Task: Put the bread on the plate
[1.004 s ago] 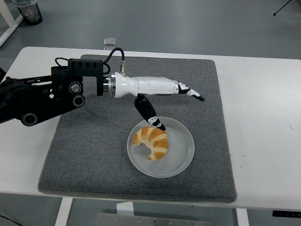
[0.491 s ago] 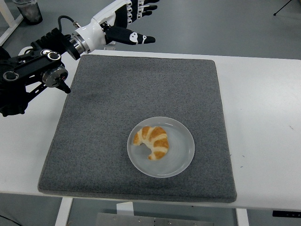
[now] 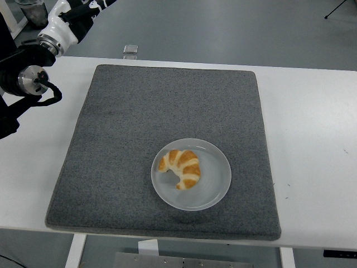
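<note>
Fingers [image 3: 92, 4] withdrawn to top-left since earlier; croissant [image 3: 180, 167] on plate [image 3: 215, 190].

The left arm [image 3: 25, 78] sits at the far-left corner of the table [image 3: 312, 123], its black joints bent over the table's left edge. Its white forearm angles up and away past the far edge. The left hand [image 3: 83, 6] is cut off by the frame, so its grip is unclear.

Single head view: high, robot's side, facing forward-down over white table [image 3: 312, 139]; near edge at bottom, floor beyond.
</note>
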`<action>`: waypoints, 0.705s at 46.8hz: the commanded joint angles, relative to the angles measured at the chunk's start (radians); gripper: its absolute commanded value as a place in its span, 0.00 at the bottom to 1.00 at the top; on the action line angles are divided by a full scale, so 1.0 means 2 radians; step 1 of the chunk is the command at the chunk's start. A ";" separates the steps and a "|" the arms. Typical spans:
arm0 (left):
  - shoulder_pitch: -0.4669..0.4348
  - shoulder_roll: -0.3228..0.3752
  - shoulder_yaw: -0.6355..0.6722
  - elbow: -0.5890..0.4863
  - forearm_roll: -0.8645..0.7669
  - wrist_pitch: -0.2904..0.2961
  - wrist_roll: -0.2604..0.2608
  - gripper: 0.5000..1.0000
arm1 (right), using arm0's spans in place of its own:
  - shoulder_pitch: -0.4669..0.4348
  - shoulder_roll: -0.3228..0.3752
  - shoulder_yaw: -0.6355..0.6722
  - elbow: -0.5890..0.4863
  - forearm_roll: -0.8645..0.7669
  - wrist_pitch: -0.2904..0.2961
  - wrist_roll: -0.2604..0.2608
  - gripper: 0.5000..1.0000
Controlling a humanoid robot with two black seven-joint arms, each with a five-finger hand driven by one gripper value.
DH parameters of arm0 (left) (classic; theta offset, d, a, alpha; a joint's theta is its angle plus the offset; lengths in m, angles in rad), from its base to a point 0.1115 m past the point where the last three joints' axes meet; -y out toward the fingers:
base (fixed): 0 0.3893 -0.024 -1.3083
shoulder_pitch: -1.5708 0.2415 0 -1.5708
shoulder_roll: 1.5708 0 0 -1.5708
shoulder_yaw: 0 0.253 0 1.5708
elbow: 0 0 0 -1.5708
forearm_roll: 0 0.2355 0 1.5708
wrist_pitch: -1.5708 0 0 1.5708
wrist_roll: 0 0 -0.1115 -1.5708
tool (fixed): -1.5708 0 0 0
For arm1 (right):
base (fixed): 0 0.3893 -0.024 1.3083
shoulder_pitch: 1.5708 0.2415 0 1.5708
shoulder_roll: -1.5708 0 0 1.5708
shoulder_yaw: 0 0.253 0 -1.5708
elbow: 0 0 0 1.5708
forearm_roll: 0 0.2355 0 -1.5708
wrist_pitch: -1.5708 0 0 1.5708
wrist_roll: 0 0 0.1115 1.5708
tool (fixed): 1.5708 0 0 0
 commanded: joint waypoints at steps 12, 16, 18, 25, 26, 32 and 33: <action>0.015 -0.010 -0.008 0.001 -0.163 0.074 0.019 0.99 | 0.000 0.000 0.000 0.000 0.000 0.000 0.000 0.90; 0.016 -0.016 -0.018 0.003 -0.179 0.088 0.019 0.99 | 0.000 0.000 0.000 0.000 0.000 0.000 0.000 0.90; 0.023 -0.016 -0.032 0.003 -0.185 0.094 0.019 0.99 | 0.000 0.000 0.000 0.001 0.000 0.000 0.000 0.90; 0.053 -0.033 -0.081 0.003 -0.190 0.102 0.018 1.00 | 0.000 0.000 0.001 0.001 0.001 0.001 -0.001 0.90; 0.057 -0.034 -0.084 0.003 -0.189 0.102 0.018 1.00 | 0.000 0.000 0.000 0.001 0.001 0.001 0.000 0.90; 0.068 -0.043 -0.088 0.004 -0.185 0.102 0.016 1.00 | 0.000 0.000 -0.001 0.000 0.002 0.003 0.000 0.91; 0.071 -0.046 -0.089 0.004 -0.183 0.101 0.015 1.00 | 0.000 0.000 -0.001 0.001 0.002 0.003 -0.001 0.90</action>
